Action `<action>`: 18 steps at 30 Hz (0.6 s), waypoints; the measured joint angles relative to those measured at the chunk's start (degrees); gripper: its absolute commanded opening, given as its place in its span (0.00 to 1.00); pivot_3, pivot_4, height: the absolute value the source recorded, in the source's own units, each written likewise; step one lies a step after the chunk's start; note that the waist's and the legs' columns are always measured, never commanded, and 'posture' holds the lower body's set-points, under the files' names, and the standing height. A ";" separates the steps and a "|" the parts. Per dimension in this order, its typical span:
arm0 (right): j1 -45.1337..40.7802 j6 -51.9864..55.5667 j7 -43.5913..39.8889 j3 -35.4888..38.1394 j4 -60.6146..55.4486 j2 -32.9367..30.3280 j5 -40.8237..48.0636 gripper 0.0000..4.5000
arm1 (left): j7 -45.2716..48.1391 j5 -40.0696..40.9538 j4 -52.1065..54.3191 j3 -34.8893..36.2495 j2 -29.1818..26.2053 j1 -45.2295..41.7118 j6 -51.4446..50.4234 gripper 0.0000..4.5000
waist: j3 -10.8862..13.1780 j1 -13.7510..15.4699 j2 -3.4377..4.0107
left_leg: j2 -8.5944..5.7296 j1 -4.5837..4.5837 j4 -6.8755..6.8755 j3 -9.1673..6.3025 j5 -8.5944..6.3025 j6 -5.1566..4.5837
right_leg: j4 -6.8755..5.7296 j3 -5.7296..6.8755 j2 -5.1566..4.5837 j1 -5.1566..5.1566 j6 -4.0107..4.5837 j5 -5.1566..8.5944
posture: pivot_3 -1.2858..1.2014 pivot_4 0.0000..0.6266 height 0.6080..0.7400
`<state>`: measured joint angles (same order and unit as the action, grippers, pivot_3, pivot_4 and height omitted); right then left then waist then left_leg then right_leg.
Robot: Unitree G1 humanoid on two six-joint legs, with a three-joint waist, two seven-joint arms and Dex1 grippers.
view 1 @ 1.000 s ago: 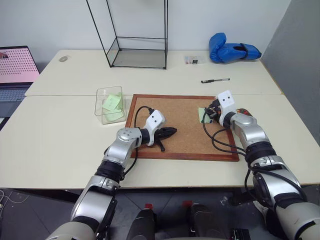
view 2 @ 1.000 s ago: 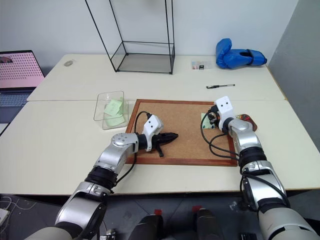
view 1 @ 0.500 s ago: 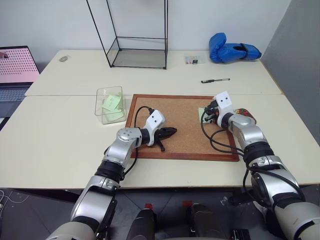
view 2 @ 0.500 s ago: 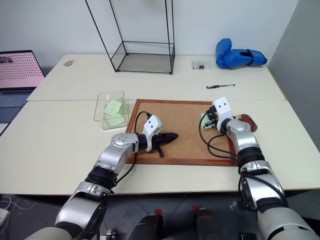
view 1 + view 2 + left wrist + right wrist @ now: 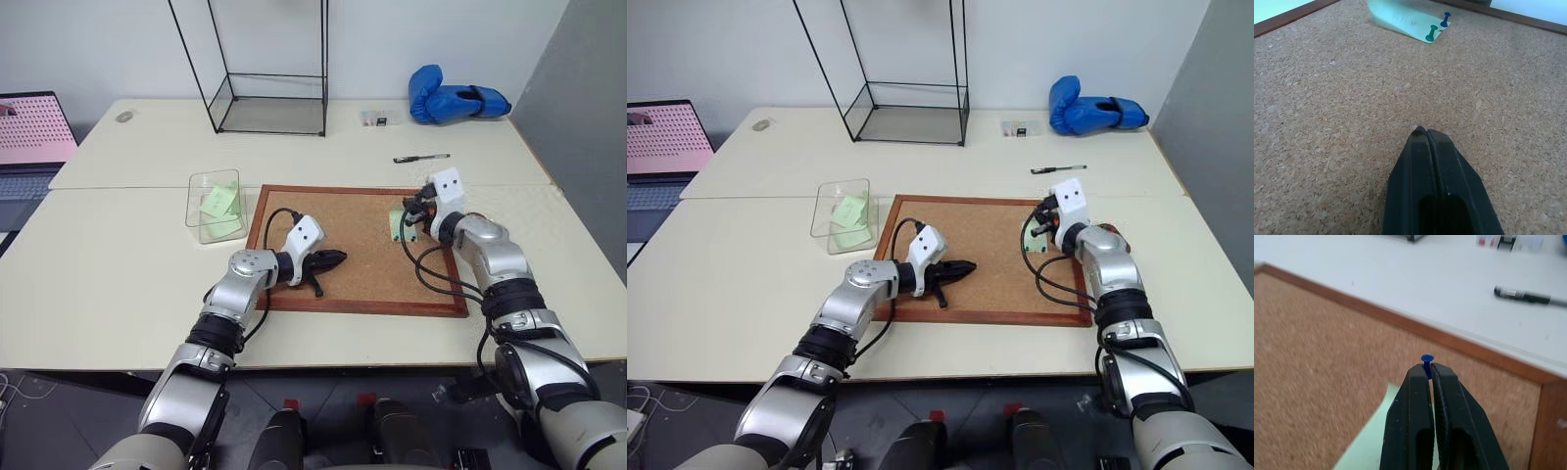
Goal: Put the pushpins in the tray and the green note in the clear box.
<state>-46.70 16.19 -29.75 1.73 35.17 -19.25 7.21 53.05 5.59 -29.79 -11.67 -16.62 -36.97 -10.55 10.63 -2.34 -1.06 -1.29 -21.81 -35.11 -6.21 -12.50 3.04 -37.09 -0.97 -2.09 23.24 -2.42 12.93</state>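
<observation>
One small blue pushpin (image 5: 1427, 360) is clamped between the closed fingertips of the right gripper (image 5: 1430, 369), above the pale-green square paper note (image 5: 396, 224). The note lies at the far-right part of the wood-framed cork board (image 5: 353, 245), with a green pushpin (image 5: 1431, 33) at one corner. The transparent plastic box (image 5: 199, 196) stands just left of the board (green paper inside). The left gripper (image 5: 338, 258) is closed and empty over the board's near-left area.
</observation>
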 measured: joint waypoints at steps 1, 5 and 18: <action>0.37 0.64 -0.02 0.25 -1.31 -0.04 0.40 0.01 | 0.01 -0.17 -0.03 -0.12 0.00 -0.10 0.00 0.00 | -0.01 0.00 0.01 | 0.00 0.00 0.00 0.00 0.00 0.00 | 0.00 0.00 0.00 0.00 0.00 0.00 | 0.52 0.24 1.00; 2.19 3.35 -0.10 0.56 -5.86 -0.67 1.07 0.01 | 0.08 -0.30 -0.15 -0.34 0.02 -0.33 -0.04 0.00 | -0.01 0.02 0.02 | -0.01 -0.02 0.00 0.00 0.00 0.00 | 0.01 -0.01 0.00 0.00 0.00 0.00 | 0.52 0.24 1.00; 14.96 8.65 -1.46 2.65 -21.66 -15.85 -1.60 0.01 | 0.08 -0.73 -0.74 -0.94 -0.01 -0.89 0.18 0.00 | -0.05 0.40 0.07 | -0.02 -0.01 -0.01 0.04 0.00 0.00 | 0.04 -0.01 -0.01 -0.03 -0.01 0.01 | 0.52 0.24 1.00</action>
<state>-31.74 24.84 -31.21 4.38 13.51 -35.10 5.61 53.14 4.86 -30.52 -12.61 -16.63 -37.85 -10.37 10.58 -1.94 -0.99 -1.30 -21.81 -35.11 -6.18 -12.50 3.04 -37.05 -0.98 -2.10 23.21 -2.43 12.93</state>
